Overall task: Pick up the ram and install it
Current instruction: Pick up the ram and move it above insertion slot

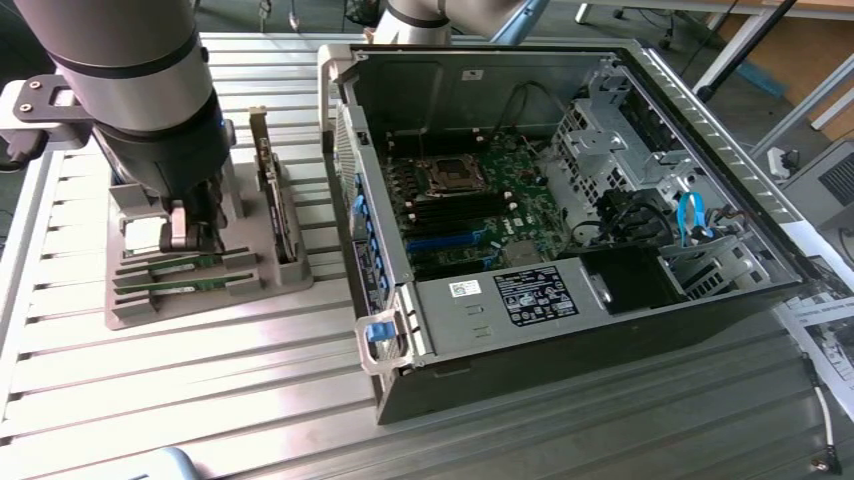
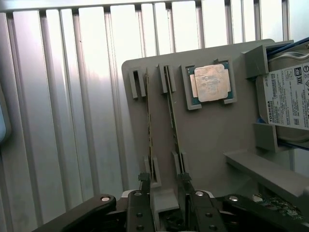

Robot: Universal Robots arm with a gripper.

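Currently, the black claw (image 2: 164, 180) hangs, jaws apart and empty, over two long thin green ram sticks (image 2: 174, 121) slotted edgewise in a grey plastic holder (image 2: 207, 140).

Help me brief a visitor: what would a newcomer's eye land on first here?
The opened computer case on the exterior view's right, its motherboard laid bare. Beside it, on that view's left, the arm's claw hangs open over two ram sticks standing on edge in a grey holder, a silver processor chip seated nearby.
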